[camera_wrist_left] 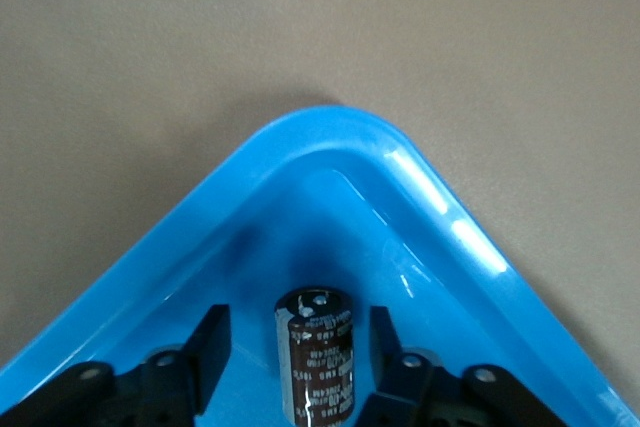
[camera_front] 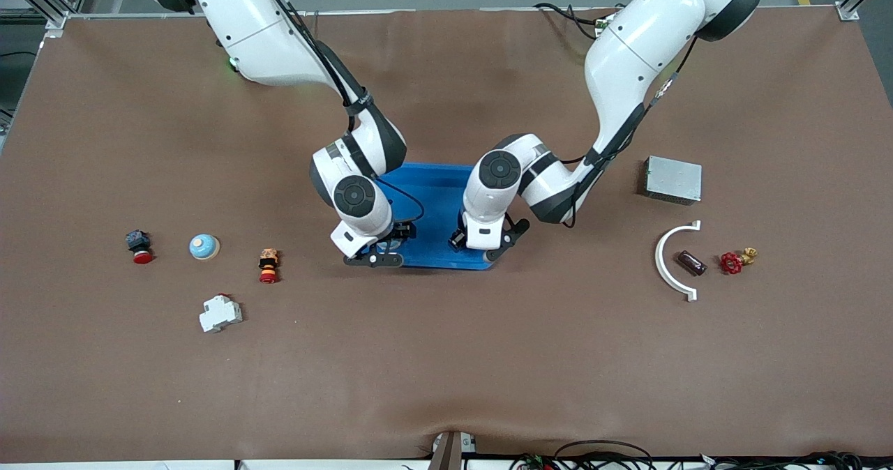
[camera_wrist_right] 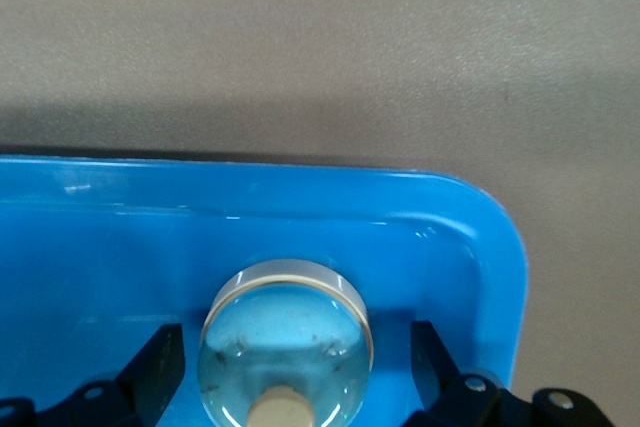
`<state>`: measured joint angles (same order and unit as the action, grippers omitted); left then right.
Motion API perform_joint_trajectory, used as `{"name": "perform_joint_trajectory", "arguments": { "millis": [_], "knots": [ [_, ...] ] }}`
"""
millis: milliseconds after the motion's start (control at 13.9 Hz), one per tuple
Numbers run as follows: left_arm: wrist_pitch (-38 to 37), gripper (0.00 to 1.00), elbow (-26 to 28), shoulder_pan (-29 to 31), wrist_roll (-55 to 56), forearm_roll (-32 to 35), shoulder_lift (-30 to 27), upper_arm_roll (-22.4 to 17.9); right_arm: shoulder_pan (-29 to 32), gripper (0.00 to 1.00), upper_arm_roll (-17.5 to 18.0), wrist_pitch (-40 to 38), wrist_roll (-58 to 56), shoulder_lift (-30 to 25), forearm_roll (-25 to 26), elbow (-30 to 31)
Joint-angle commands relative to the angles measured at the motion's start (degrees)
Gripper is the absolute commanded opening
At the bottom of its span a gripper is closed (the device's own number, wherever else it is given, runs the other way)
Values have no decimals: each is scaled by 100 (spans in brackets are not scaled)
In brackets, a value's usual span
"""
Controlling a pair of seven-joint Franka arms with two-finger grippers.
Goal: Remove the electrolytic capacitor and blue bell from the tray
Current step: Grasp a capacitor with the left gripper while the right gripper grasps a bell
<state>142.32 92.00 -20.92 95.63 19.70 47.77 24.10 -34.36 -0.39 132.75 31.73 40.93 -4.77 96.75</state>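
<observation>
A blue tray (camera_front: 436,191) sits mid-table. My left gripper (camera_front: 486,243) is low in the tray's corner nearest the front camera, toward the left arm's end. In the left wrist view its fingers (camera_wrist_left: 212,347) stand open on either side of a dark brown capacitor (camera_wrist_left: 318,357) that lies in the tray (camera_wrist_left: 330,132), with gaps on both sides. My right gripper (camera_front: 377,250) is low at the tray's other near corner. In the right wrist view its fingers (camera_wrist_right: 160,367) are open around a light-blue domed bell (camera_wrist_right: 285,337) resting in the tray (camera_wrist_right: 250,182), not touching it.
Toward the right arm's end lie a second bell (camera_front: 204,246), a red push button (camera_front: 141,247), an orange-red button (camera_front: 268,264) and a white breaker (camera_front: 220,313). Toward the left arm's end lie a grey box (camera_front: 673,179), a white curved piece (camera_front: 673,261), another capacitor (camera_front: 691,262) and a red valve (camera_front: 732,262).
</observation>
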Motion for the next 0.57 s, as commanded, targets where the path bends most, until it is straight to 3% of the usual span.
{"name": "perform_joint_trajectory", "arguments": {
  "millis": [0,72,287,358,502],
  "knots": [
    [94,21,-130,-96,17,148,110,-55,-62,100,-49,93,52,38,-94,-7],
    [94,1,-130,-96,26,148,101,-55,-62,85,-49,102,52,46,-94,-16],
    [94,0,-174,-61,87,105,66,-46,-62,21,-58,102,-18,55,-85,-25],
    [85,0,-322,-61,113,96,48,-46,-62,10,-58,93,-27,55,-85,-33],
    [-11,0,-324,-26,157,61,-66,-46,-62,6,-58,15,-53,12,-77,-60]
  ]
}}
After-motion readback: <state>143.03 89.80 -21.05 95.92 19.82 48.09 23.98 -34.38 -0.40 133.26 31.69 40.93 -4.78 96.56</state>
